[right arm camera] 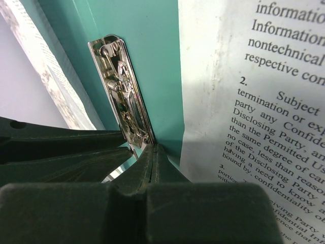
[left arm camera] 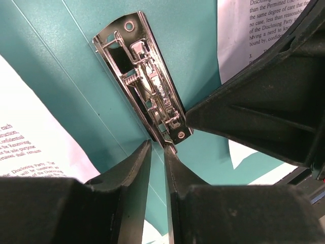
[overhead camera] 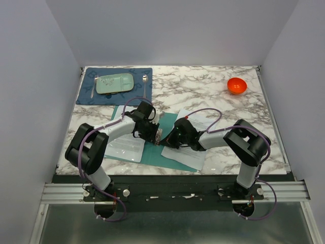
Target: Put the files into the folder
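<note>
The teal folder (overhead camera: 152, 155) lies open flat on the table between the arms, its metal clip (overhead camera: 159, 135) at the middle. A printed sheet of the files (overhead camera: 190, 152) lies on its right half and another (overhead camera: 124, 147) on its left half. In the left wrist view my left gripper (left arm camera: 158, 146) has its jaws a narrow gap apart around the lever at the near end of the clip (left arm camera: 147, 81). In the right wrist view my right gripper (right arm camera: 155, 147) is shut and empty, its tip against the same end of the clip (right arm camera: 124, 96), beside the sheet (right arm camera: 254, 101).
A dark blue placemat (overhead camera: 86, 94) at the back left carries a mint tray (overhead camera: 115, 83), a spoon (overhead camera: 144, 84) and a fork (overhead camera: 92, 86). An orange bowl (overhead camera: 236, 85) sits at the back right. The two grippers' tips nearly touch over the folder.
</note>
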Motion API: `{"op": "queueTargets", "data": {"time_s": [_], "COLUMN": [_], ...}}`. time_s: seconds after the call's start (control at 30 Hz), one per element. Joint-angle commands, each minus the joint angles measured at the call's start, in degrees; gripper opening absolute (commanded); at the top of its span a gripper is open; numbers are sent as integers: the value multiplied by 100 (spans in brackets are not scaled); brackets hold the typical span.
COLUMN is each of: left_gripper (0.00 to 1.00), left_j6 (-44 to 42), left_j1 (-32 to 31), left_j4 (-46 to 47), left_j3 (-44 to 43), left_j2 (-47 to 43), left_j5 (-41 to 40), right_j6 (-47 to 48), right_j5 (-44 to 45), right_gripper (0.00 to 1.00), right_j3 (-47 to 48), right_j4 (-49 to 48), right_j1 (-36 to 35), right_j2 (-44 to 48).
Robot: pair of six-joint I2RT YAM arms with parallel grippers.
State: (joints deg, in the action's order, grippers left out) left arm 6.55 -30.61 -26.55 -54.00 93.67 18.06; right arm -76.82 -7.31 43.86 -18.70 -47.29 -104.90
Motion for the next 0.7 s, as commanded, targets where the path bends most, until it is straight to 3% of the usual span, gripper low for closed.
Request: {"op": "queueTargets", "data": {"time_s": [0.0, 0.27, 0.67], "left_gripper": [27, 22, 7], "left_j6": [5, 5, 31], "left_j1": [-85, -165, -191], "left_j4": [88, 132, 114], "left_j3": [-93, -93, -6], "left_j2": [169, 389, 600], "left_j5": [-84, -251, -356], "right_j6": [211, 202, 193], "right_j5": [511, 476, 450], "right_gripper": [0, 1, 1], "right_j3": [-378, -351, -334], "right_j4": [1211, 1184, 1176], "right_j1": [-9, -9, -9], "right_j2": [-417, -461, -531]}}
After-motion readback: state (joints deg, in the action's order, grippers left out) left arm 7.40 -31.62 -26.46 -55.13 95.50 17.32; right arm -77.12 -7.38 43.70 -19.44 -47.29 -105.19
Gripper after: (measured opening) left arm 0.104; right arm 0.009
